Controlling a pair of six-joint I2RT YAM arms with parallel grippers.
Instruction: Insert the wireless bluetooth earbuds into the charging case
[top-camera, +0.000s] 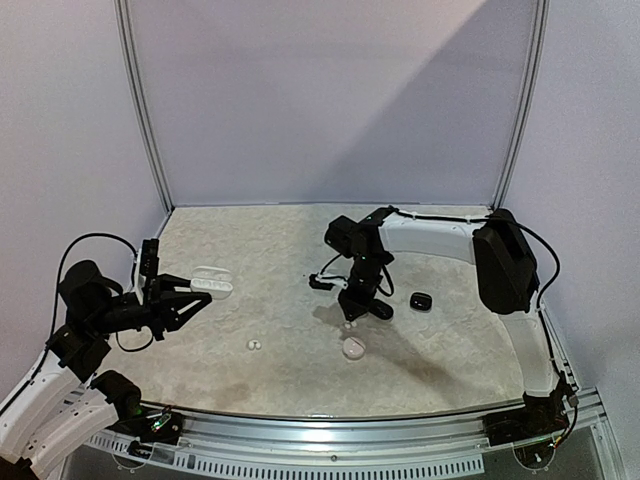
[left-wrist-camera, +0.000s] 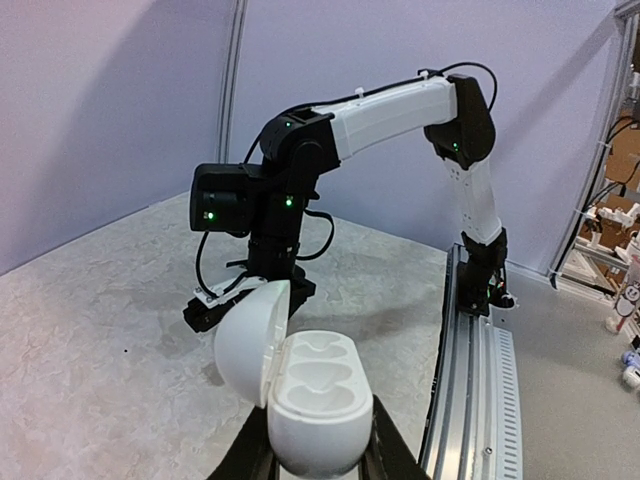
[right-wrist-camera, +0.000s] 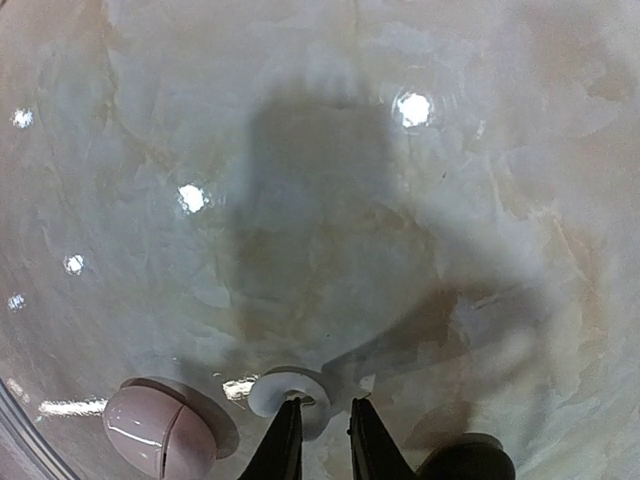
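My left gripper (left-wrist-camera: 318, 452) is shut on a white charging case (left-wrist-camera: 322, 402), held above the table at the left (top-camera: 213, 283). Its lid (left-wrist-camera: 245, 340) stands open and the moulded wells inside are empty. My right gripper (right-wrist-camera: 325, 440) points straight down at mid-table (top-camera: 349, 318), its jaws a narrow gap apart. A white earbud (right-wrist-camera: 288, 390) lies on the table at the tip of its left finger (right-wrist-camera: 285, 445), partly behind that finger. I see nothing clamped between the jaws. A second white earbud (top-camera: 254, 345) lies on the table between the arms.
A closed pinkish case (right-wrist-camera: 160, 430) (top-camera: 354, 348) rests just on the near side of the right gripper. A small black case (top-camera: 418, 300) sits to its right, and a dark rounded shape (right-wrist-camera: 465, 462) shows at the bottom edge of the right wrist view. A rail (left-wrist-camera: 470, 380) runs along the table's near edge.
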